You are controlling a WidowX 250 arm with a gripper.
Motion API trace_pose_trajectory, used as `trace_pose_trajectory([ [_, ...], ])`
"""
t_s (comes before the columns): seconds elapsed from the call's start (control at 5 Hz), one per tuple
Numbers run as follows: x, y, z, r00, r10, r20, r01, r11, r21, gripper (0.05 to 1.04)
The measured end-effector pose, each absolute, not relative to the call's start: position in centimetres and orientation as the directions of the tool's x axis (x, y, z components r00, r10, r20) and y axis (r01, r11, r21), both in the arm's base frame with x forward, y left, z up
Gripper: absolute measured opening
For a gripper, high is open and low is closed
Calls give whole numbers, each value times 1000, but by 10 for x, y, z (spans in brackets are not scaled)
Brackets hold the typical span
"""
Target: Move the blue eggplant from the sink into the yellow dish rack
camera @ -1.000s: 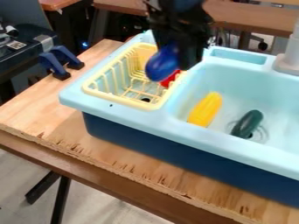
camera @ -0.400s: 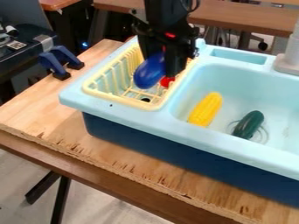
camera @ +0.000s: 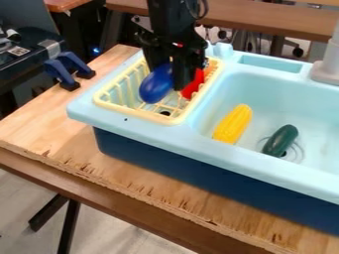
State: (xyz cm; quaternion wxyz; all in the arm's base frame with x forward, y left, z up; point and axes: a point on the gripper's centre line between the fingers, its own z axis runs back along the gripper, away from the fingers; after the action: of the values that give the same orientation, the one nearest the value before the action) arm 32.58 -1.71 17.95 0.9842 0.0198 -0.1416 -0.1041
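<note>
Holding blue toy [camera: 155,87] at yellow rack [camera: 132,113] | your gripper [camera: 170,79] is closed on it | red toy [camera: 193,85] near, at right | corn [camera: 233,124] in sink [camera: 278,94], farther right

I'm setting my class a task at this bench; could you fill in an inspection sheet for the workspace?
Surface: wooden tabletop, front edge rough and splintered; toy sink on it.
Job's things: blue oval toy at the yellow rack; red item and orange item in the rack, partly hidden; yellow corn and dark green toy, apart in the basin.
Clutter: blue clamps at the tabletop's left edge.
Gripper: over the rack, holding the blue oval toy.
Cables: dark loop beside the arm.
Surroundings: another table behind; equipment at left.
</note>
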Motion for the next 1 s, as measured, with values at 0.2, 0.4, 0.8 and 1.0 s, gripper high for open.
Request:
trace_pose_trajectory([
  [0.2,327,-5,177,944,-162,286,150,987,65,619],
  [0.4,328,4,172,948,-129,290,117,991,57,619],
  [0.8,340,19,163,967,-88,238,77,995,57,619],
  [1.0,354,23,160,969,-86,232,75,996,57,619],
])
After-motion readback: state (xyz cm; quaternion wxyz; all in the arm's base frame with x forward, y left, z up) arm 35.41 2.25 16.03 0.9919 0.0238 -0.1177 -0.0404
